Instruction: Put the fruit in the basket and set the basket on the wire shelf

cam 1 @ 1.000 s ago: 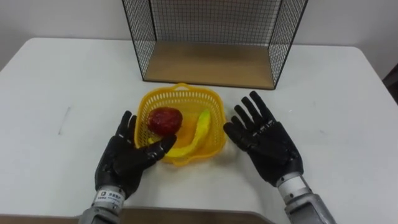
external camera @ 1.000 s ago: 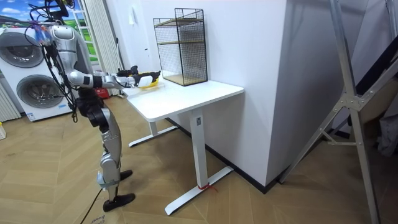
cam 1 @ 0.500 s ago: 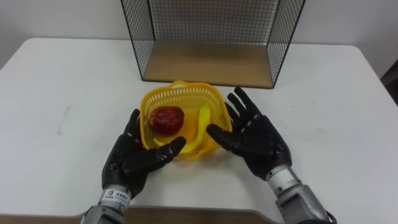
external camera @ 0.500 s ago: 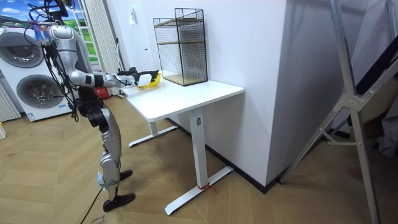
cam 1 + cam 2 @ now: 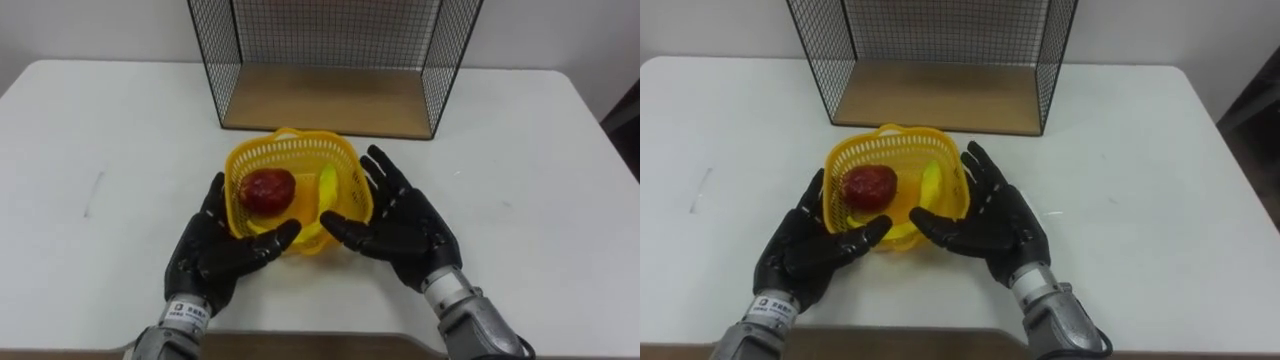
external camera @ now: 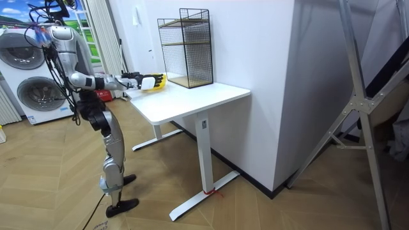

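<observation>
A yellow plastic basket [image 5: 290, 157] sits on the white table [image 5: 120, 130], just in front of the wire shelf [image 5: 330, 60]. Inside it lie a dark red apple [image 5: 267, 189] and a yellow banana [image 5: 325, 195]. My left hand [image 5: 218, 255] presses straight fingers against the basket's left side, thumb over its near rim. My right hand [image 5: 402, 228] does the same on the right side, fingers spread and straight. In the room view I stand at the table's end with both arms stretched toward the basket [image 6: 153, 80].
The wire shelf has a wooden floor board [image 5: 325, 100] level with the table and black mesh walls. Bare table lies to both sides of the basket. In the room view a washing machine [image 6: 25, 89] stands behind me.
My right hand has moved in from the right and now touches the basket. The basket has shifted slightly and sits between both hands.
</observation>
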`<state>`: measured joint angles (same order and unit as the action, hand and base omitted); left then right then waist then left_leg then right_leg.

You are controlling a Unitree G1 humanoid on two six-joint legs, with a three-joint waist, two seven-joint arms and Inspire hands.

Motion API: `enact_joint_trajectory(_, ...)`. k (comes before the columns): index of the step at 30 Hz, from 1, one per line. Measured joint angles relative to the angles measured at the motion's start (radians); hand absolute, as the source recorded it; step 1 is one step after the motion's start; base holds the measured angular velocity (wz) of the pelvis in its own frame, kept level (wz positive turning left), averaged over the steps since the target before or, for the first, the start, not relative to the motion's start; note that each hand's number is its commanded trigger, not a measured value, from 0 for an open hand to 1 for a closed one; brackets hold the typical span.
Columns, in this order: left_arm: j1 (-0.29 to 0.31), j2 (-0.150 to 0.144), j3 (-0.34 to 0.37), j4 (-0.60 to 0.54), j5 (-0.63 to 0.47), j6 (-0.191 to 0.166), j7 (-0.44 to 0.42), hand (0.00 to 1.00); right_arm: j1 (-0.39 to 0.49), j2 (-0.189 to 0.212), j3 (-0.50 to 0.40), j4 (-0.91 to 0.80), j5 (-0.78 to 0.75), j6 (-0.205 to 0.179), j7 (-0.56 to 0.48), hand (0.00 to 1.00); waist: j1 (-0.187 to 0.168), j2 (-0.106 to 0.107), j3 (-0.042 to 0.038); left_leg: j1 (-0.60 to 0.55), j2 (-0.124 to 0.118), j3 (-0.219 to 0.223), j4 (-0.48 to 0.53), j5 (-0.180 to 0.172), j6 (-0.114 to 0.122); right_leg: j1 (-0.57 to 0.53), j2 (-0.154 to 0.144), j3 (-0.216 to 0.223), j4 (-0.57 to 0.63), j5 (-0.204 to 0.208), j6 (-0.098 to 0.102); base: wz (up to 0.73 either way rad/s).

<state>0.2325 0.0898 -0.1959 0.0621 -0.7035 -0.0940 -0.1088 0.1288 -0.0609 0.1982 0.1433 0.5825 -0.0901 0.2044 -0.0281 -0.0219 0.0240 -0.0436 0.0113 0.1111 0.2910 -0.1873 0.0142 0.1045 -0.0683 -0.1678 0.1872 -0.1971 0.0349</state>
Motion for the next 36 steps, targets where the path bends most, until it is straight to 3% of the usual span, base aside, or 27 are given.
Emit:
enact_joint_trajectory(12,-0.006,0.0,-0.037,0.0,0.0,0.0,0.0,0.0,-0.002,-0.005,0.0,0.01,0.0,-0.008,-0.051,0.0,-0.026,0.016,-0.0036,-0.012,0.017,0.021,0.014,-0.001,-0.002,-0.016,0.011,0.017,0.013,0.005,-0.008,-0.04)
enact_joint_trajectory(20,-0.007,0.002,-0.044,0.0,-0.006,0.0,0.0,0.0,-0.001,-0.007,0.001,0.01,0.003,-0.008,-0.052,0.0,-0.049,0.015,-0.0033,-0.013,0.017,0.027,0.011,-0.001,-0.002,-0.02,0.011,0.029,0.018,0.005,-0.008,-0.03)
enact_joint_trajectory(36,-0.029,0.001,-0.051,-0.001,-0.005,-0.001,0.0,0.0,-0.002,-0.01,0.007,0.01,-0.001,-0.022,-0.06,0.0,-0.048,0.017,-0.0063,-0.013,0.027,0.051,0.013,-0.002,-0.004,-0.036,0.018,0.053,0.02,0.006,-0.01,-0.04)
